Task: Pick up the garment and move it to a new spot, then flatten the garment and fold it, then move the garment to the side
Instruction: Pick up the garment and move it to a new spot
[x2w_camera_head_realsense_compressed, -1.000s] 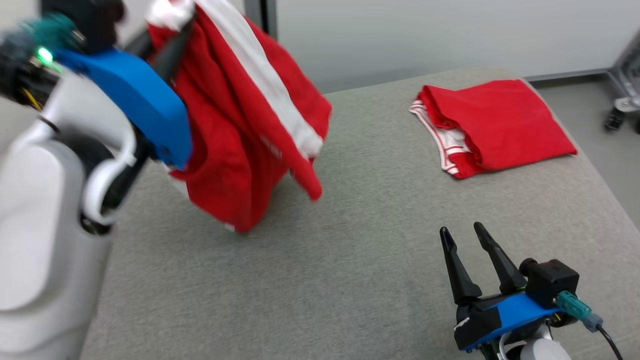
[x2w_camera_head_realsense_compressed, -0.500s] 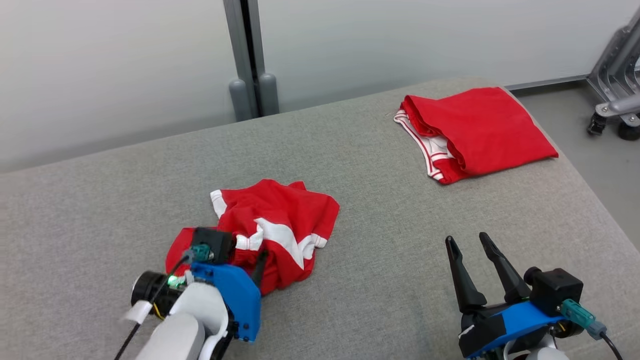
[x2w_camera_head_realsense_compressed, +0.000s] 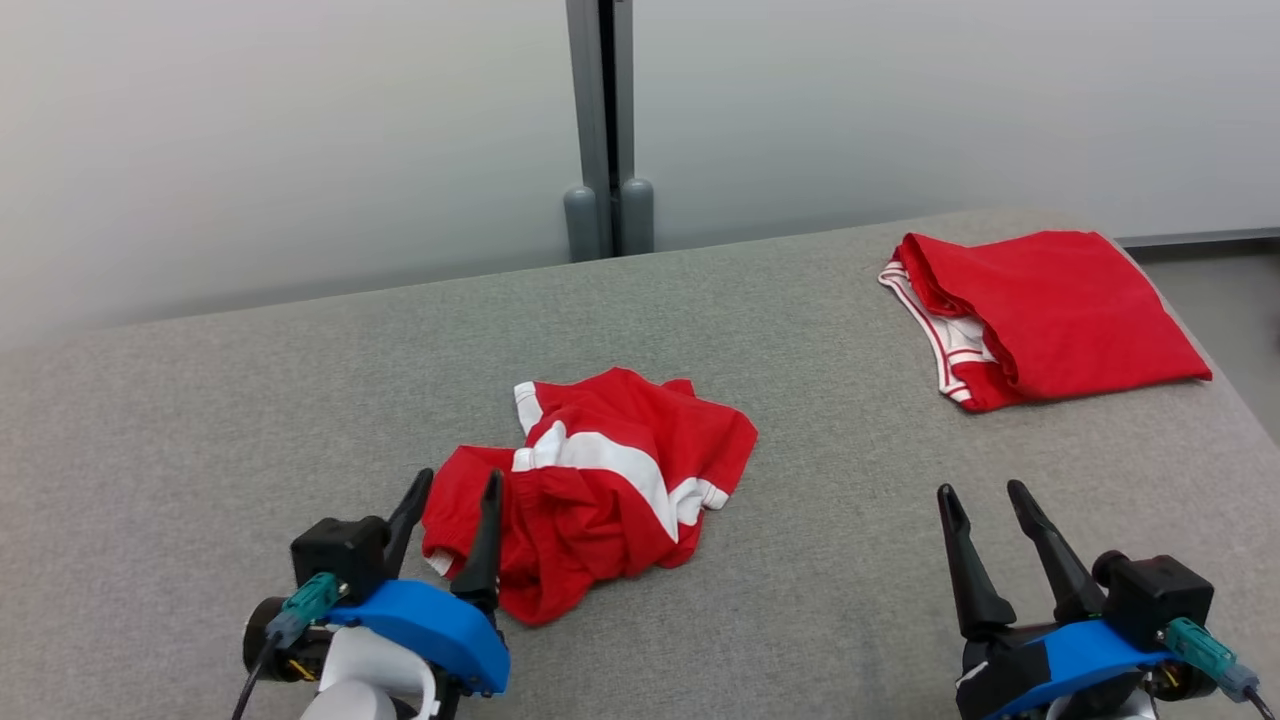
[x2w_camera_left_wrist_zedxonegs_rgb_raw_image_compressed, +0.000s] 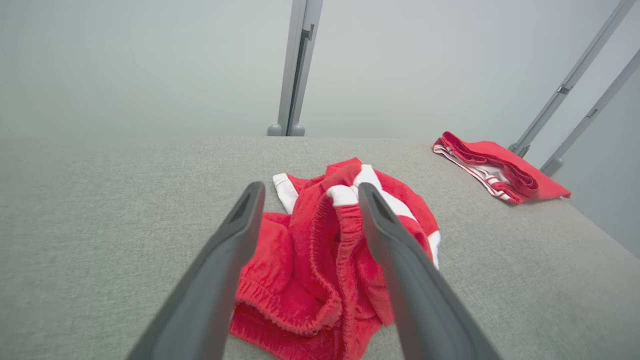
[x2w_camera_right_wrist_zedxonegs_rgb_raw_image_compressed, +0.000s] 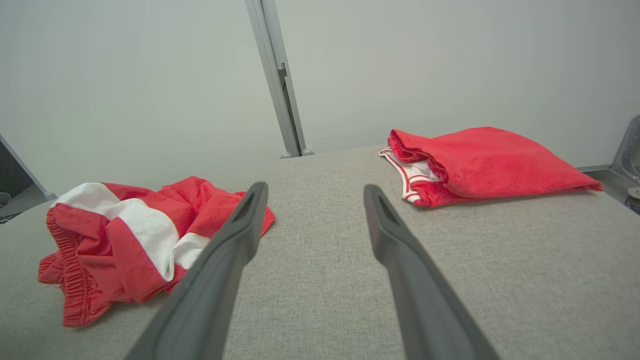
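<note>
Garment (x2w_camera_head_realsense_compressed: 600, 490) crumpled on counter (x2w_camera_head_realsense_compressed: 800, 600)

The garment lay left of centre. The left gripper (x2w_camera_head_realsense_compressed: 458, 478) stood spread at its near edge, grasping nothing. The right gripper (x2w_camera_head_realsense_compressed: 980, 490) was likewise spread and empty, well apart. A folded garment (x2w_camera_head_realsense_compressed: 1060, 310) lay far right.

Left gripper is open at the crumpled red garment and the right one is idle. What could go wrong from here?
1. The crumpled garment lies bunched in overlapping layers. A pinch by the left gripper may catch several, so it may not spread flat.
2. In the left wrist view, one finger sits close over the waistband and might snag it.
3. The folded garment lies near the table's right edge and could be nudged off.
</note>
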